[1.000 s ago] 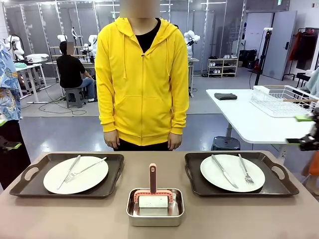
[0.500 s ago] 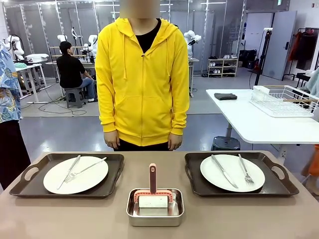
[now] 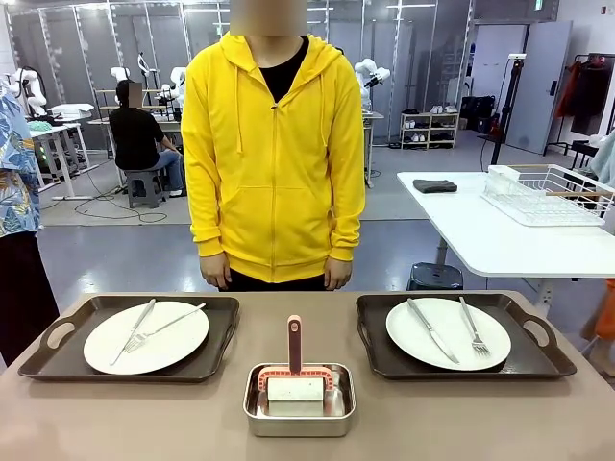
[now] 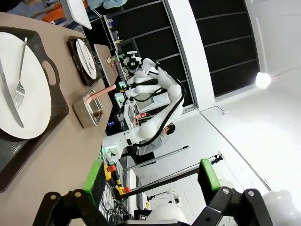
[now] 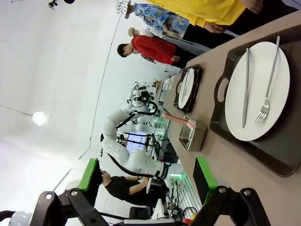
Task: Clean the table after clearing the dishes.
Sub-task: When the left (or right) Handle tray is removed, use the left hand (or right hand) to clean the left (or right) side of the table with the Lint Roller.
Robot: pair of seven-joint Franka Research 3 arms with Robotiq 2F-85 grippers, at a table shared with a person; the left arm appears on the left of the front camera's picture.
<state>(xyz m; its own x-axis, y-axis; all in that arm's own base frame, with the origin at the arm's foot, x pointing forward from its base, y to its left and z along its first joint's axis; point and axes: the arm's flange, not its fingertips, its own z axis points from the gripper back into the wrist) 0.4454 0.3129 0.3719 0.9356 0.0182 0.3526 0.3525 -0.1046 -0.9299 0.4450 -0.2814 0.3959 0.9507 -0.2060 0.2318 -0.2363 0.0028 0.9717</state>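
Left claw: spread wide, empty, clear of the worktop. Right claw: likewise spread wide, empty. Person in yellow hoodie at far side of worktop, arms down. Left tray and right tray: dark brown, flat on worktop toward far edge, well apart. Left plate on left tray, right plate on right tray; white, each with knife and fork on top. Steel pan between trays, nearer robot side. Pink-handled brush inside pan, handle out over far rim.
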